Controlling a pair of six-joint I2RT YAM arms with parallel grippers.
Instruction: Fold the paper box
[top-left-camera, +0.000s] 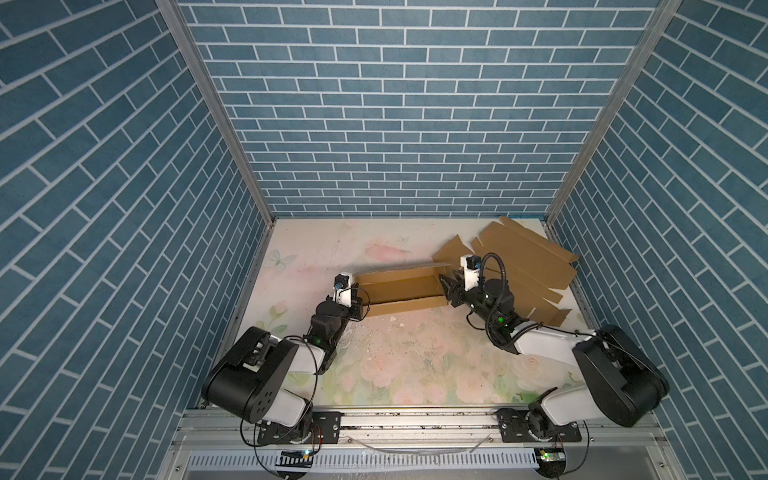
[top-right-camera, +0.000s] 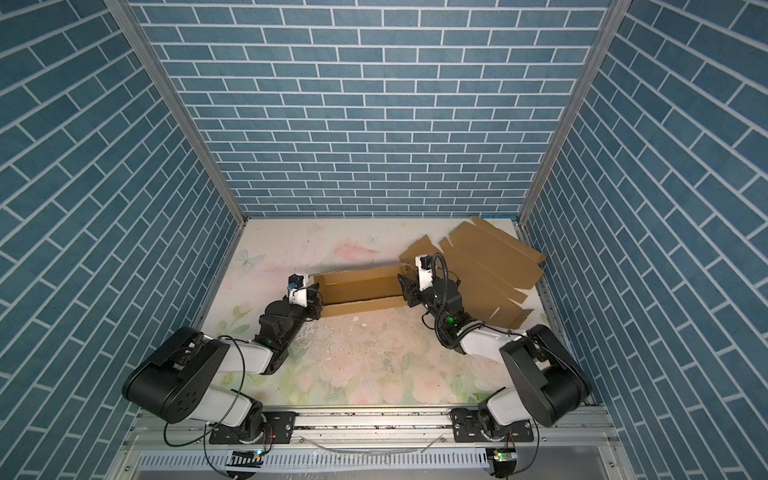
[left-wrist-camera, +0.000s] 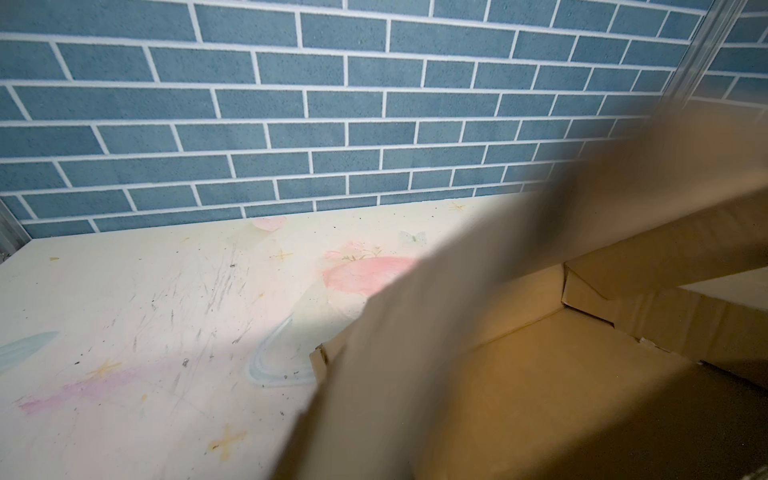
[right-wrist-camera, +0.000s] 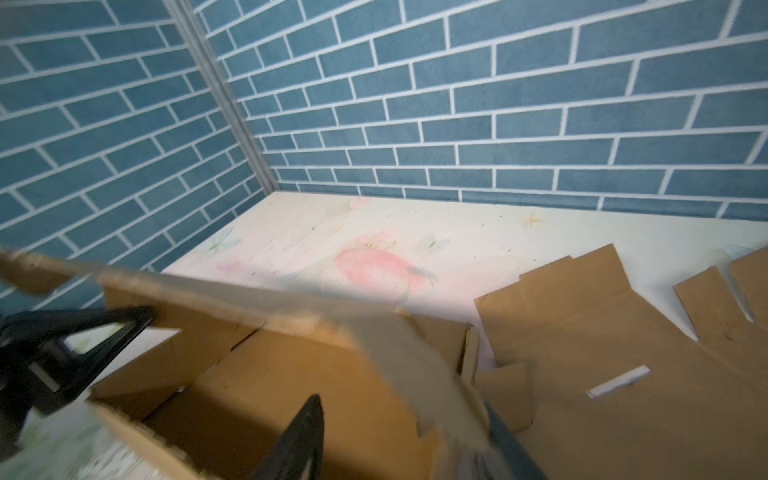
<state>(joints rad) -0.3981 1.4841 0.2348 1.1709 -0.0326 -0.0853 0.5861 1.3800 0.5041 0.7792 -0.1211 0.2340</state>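
Paper box (top-left-camera: 401, 291) on the table (top-left-camera: 415, 374), long axis running claw to claw.
Top views: my left gripper (top-left-camera: 360, 305) pinches its left end. Left wrist view: box wall only (fingers hidden). Right wrist view: my right gripper (right-wrist-camera: 230, 357) spread at its right end.

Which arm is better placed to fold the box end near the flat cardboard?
Right, probably. The right pincer stands open at that end of the paper box, free to take a flap. The left pincer is shut at the far end, seemingly steadying it.
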